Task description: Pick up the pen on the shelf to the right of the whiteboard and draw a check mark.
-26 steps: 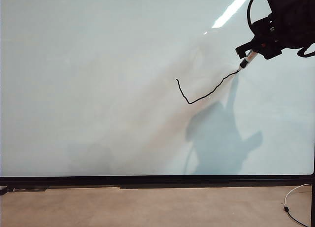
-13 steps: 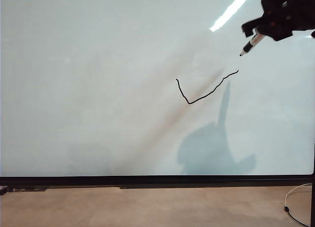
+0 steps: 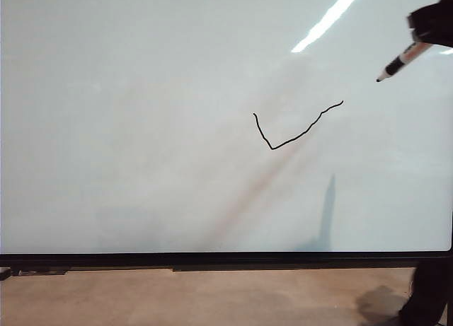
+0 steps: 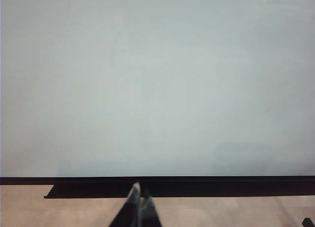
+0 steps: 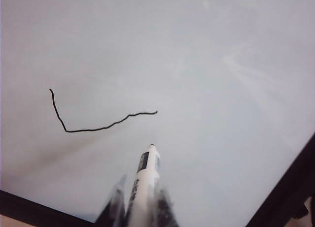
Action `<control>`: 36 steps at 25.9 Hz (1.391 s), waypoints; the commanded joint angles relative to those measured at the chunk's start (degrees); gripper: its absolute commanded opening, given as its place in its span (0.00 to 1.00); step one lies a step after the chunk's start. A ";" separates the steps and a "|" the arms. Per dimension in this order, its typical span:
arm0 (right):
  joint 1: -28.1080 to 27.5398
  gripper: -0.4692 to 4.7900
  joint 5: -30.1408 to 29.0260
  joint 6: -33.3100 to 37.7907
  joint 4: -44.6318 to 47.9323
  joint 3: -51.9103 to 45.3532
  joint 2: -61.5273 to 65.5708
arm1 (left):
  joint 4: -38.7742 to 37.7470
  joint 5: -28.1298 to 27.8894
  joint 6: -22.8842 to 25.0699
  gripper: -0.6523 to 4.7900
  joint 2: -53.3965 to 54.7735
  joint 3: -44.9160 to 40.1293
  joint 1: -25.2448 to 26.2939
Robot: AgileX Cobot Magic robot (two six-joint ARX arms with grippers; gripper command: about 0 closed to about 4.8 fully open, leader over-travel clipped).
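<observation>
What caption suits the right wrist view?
Right end effector holds the pen off the whiteboard, check mark drawn.

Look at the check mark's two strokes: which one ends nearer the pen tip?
The longer, wobbly right stroke of the check mark: its upper end rises toward the pen in the right gripper, while the short left stroke ends farther away.

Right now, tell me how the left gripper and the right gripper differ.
The right gripper is shut on the pen; the left gripper is shut on nothing. In the exterior view the right gripper hangs at the upper right, in front of the whiteboard and off the check mark; the left gripper does not show there. In its wrist view the left gripper sits low by the whiteboard's bottom frame. Both face the whiteboard.
</observation>
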 commanded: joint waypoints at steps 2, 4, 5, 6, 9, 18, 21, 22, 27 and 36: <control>-0.02 0.08 0.00 0.37 -3.85 -2.25 -7.72 | 0.72 0.02 0.24 0.11 0.02 0.15 0.00; -0.02 0.08 0.02 0.55 -7.54 -2.69 -11.17 | 0.74 0.02 0.24 0.11 0.02 0.17 0.00; -0.02 0.08 0.02 0.55 -9.33 -2.78 -12.90 | 0.72 0.02 0.24 0.11 0.02 0.17 0.00; -0.02 0.08 0.04 0.55 -11.52 -2.80 -14.86 | 0.72 0.02 0.24 0.11 0.02 0.15 0.00; -0.04 0.08 0.20 0.55 -17.84 -2.86 -21.24 | 0.72 0.02 0.24 0.11 0.02 0.17 0.00; -0.11 0.08 1.70 1.42 -27.28 -5.03 -34.67 | 0.72 0.02 0.22 0.11 0.02 0.17 0.00; -0.11 0.08 1.75 2.23 -28.11 -5.05 -34.69 | 0.63 0.00 0.24 0.11 0.02 0.15 0.00; -0.11 0.08 1.75 2.32 -28.50 -5.07 -34.69 | 0.70 0.00 0.24 0.11 0.02 0.17 0.00; -0.13 0.08 1.84 3.87 -28.68 -6.49 -34.69 | 0.72 0.02 0.24 0.11 0.02 0.17 0.00; -0.11 0.08 2.54 8.00 -22.40 -11.91 -34.71 | 0.72 0.02 0.24 0.11 0.02 0.17 0.00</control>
